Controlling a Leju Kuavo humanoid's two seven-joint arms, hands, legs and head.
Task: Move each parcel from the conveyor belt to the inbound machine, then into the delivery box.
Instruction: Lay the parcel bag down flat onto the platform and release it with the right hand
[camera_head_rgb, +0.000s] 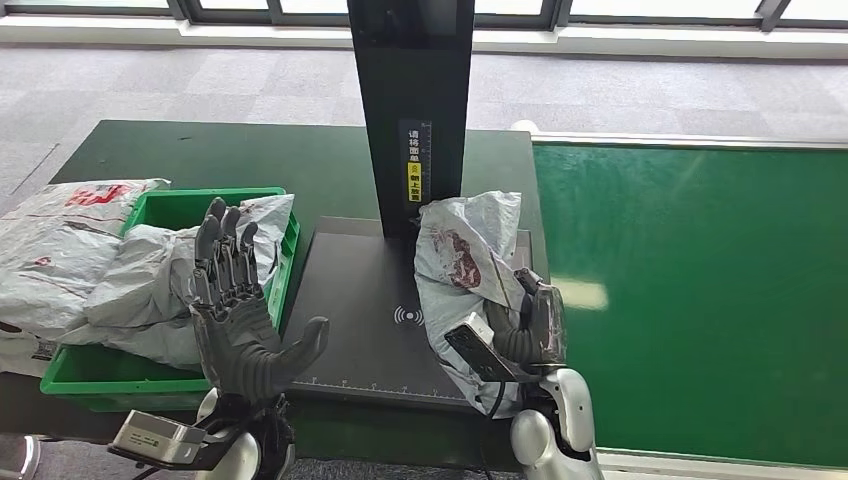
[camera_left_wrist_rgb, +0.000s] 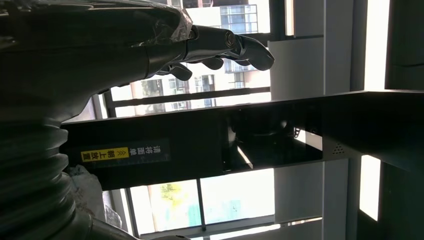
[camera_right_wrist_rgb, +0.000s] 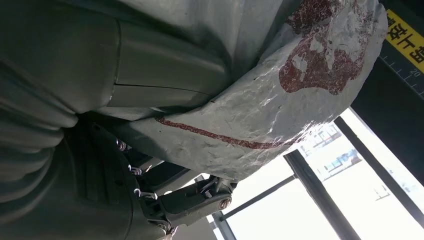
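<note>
Parcel (camera_head_rgb: 462, 255), a crumpled grey bag with a dark red print, stands over the right edge of the inbound machine's black plate (camera_head_rgb: 360, 300) in the head view, just right of the machine's black post (camera_head_rgb: 410, 90). The right hand (camera_head_rgb: 525, 330) grips it from the conveyor side. The green conveyor belt (camera_head_rgb: 690, 290) lies right of the machine. Left of the machine sits one green delivery box (camera_head_rgb: 170, 370) holding one grey bag (camera_head_rgb: 150, 290); a second bag (camera_head_rgb: 60, 240) lies just left of the box, its edge over the rim. The left hand (camera_head_rgb: 235, 320) hovers between box and plate, fingers spread, holding nothing.

From the left wrist, the left hand (camera_left_wrist_rgb: 220, 47) shows its fingers apart before the post (camera_left_wrist_rgb: 200, 145) and its one yellow label (camera_left_wrist_rgb: 102, 154).

From the right wrist, the parcel (camera_right_wrist_rgb: 280, 95) fills the upper middle of the frame, with the right hand (camera_right_wrist_rgb: 150, 190) closed against it.
</note>
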